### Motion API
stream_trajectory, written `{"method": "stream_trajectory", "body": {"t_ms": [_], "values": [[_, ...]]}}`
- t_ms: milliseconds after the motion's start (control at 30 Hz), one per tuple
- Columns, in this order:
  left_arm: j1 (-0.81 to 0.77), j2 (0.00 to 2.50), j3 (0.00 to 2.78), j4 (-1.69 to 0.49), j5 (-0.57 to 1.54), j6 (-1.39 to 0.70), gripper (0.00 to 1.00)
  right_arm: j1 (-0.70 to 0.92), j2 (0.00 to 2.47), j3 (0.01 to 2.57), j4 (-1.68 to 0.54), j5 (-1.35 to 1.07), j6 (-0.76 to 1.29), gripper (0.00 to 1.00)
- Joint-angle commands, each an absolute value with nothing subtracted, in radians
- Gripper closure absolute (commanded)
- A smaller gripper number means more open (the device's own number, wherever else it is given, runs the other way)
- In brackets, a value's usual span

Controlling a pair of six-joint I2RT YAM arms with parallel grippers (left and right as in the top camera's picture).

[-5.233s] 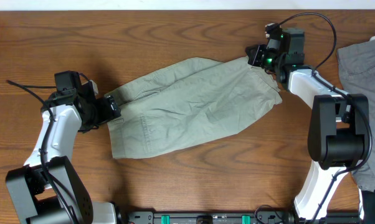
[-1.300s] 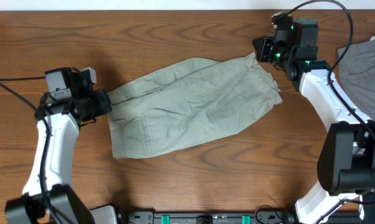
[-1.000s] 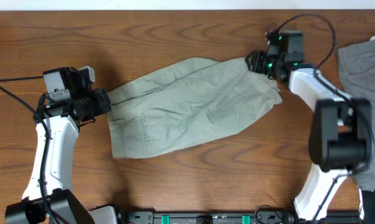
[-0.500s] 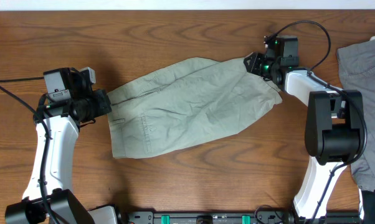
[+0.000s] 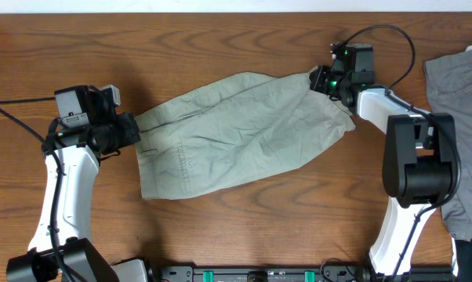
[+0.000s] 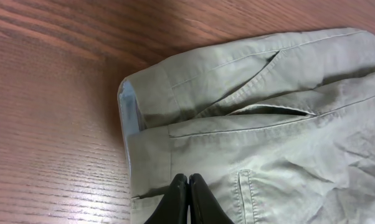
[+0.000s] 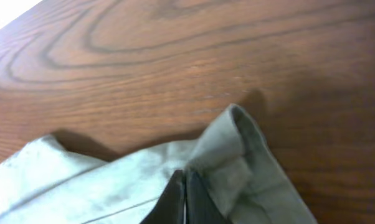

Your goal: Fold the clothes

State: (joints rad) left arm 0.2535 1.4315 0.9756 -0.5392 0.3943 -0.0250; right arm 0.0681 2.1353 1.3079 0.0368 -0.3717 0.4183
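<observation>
**Overhead:** The shorts (image 5: 244,133) lie flat and wrinkled mid-table, running slantwise from the waistband at 8 o'clock to the leg hems at 2 o'clock. The right gripper (image 5: 318,78) has come down from just off the cloth onto the hem corner at 2 o'clock, and its fingers are fully together, as they were before. The left gripper (image 5: 134,129) hovers over the waistband end, at 9 o'clock of the shorts. The shorts themselves have not shifted. A grey garment (image 5: 455,78) lies well apart at the 3 o'clock edge of the table (image 5: 220,31).

**Left wrist:** The left gripper (image 6: 187,186) shows its fingers pressed into one seam, tips hovering well above the waistband of the shorts (image 6: 268,124) at 6 o'clock of the frame. No cloth is nipped between them.

**Right wrist:** The right gripper (image 7: 185,180) is closed tight, and the hem of the shorts (image 7: 237,155) bunches into a raised fold right at its tips, so it looks pinched.

I judge that the grasping step has just finished at the hem end. With the left gripper clear of the shorts, a lift and carry-over to fold them does not seem ready. The thin pinch on the corner could slip.
</observation>
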Motion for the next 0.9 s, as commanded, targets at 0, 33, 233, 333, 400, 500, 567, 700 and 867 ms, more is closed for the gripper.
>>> {"method": "stream_trajectory", "body": {"t_ms": [0,33,233,333,400,500,567,700,867], "values": [[0.259,1.433,0.994,-0.546,0.403,-0.019,0.94,0.077,2.14,1.309,0.063,-0.417,0.434,0.99],[0.259,1.433,0.994,-0.551,0.392,-0.019,0.94,0.075,2.139,1.309,0.073,-0.437,0.434,0.99],[0.259,1.433,0.992,-0.582,0.328,-0.019,0.94,0.05,2.132,1.309,0.062,-0.442,0.433,0.95],[0.259,1.433,0.992,-0.583,0.328,-0.019,0.94,0.039,2.132,1.309,0.009,-0.402,0.434,0.6],[0.259,1.433,0.992,-0.582,0.328,-0.019,0.94,0.04,2.132,1.309,-0.023,-0.371,0.434,0.4],[0.259,1.433,0.992,-0.582,0.328,-0.019,0.94,0.043,2.132,1.309,-0.038,-0.338,0.442,0.35],[0.259,1.433,0.992,-0.583,0.328,-0.019,0.94,0.044,2.132,1.309,-0.036,-0.336,0.477,0.36],[0.259,1.433,0.992,-0.582,0.328,-0.019,0.94,0.057,2.134,1.309,-0.017,-0.329,0.53,0.43],[0.259,1.433,0.992,-0.583,0.329,-0.019,0.94,0.088,2.135,1.309,0.0,-0.286,0.557,0.69]]}}
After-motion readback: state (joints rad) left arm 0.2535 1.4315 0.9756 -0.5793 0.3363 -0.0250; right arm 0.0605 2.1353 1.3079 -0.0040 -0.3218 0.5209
